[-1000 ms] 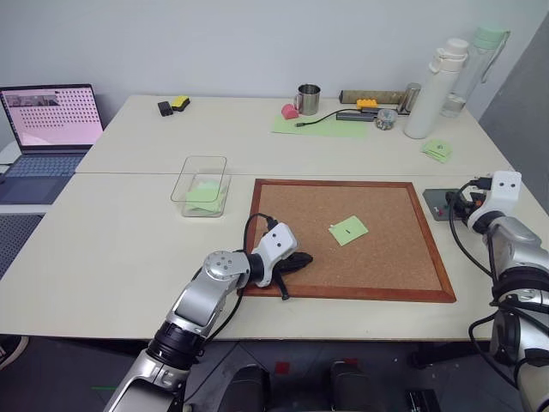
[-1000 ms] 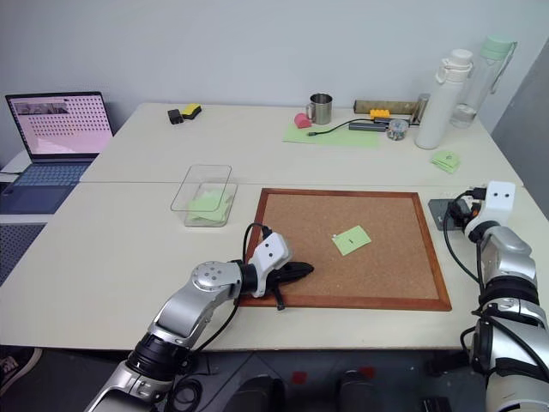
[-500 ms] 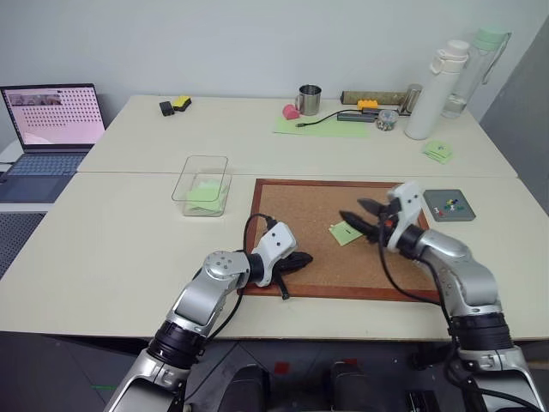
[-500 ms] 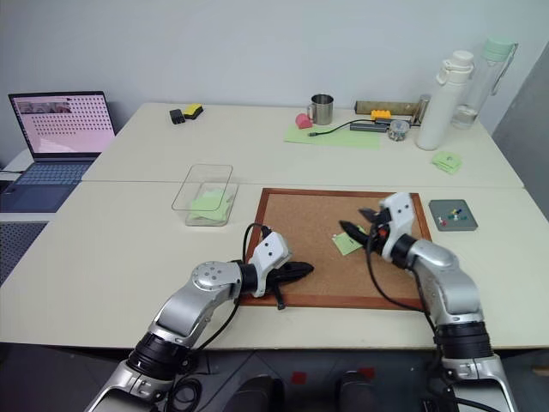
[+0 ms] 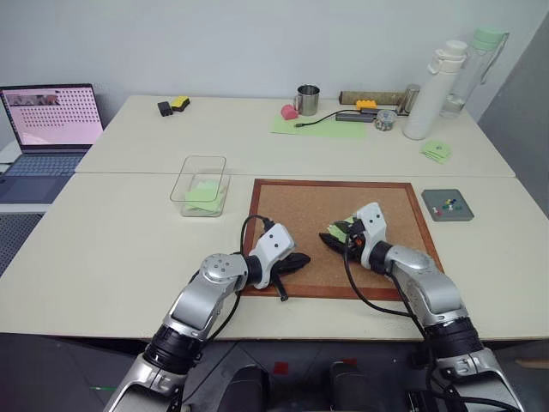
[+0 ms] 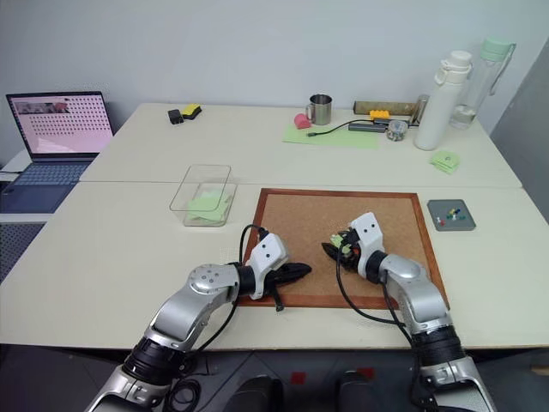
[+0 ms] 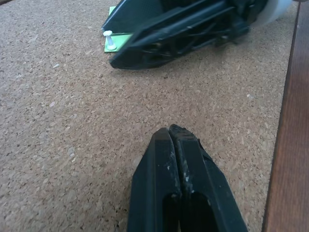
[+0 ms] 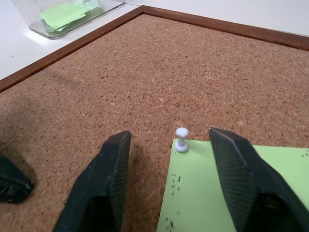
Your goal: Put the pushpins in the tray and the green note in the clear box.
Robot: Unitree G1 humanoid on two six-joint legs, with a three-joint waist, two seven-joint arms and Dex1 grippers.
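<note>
The green note (image 8: 231,203) lies on the corkboard (image 5: 300,206), held at its corner by a white pushpin (image 8: 181,139). My right gripper (image 8: 170,140) is open and low over the board, one finger on each side of that pin without touching it. In the eye views it (image 5: 337,239) covers most of the note (image 5: 340,232). My left gripper (image 7: 171,133) is shut and empty, resting on the cork near the board's left edge (image 5: 296,260). More pushpins (image 5: 446,204) lie in the grey tray (image 5: 433,215) right of the board. The clear box (image 5: 184,176), left of the board, holds green paper.
A laptop stands off the table's left side; at the back of the table stand a metal mug (image 5: 308,99), two tall bottles (image 5: 426,90), a pale-green sheet (image 5: 322,127) with a cable, and a green notepad (image 5: 437,151). The corkboard's wooden frame (image 5: 339,293) rises slightly above the tabletop.
My right arm has swung left from the tray to the note, dropped toward the cork, and its fingers have narrowed around the white pin. The left arm has stayed still.
</note>
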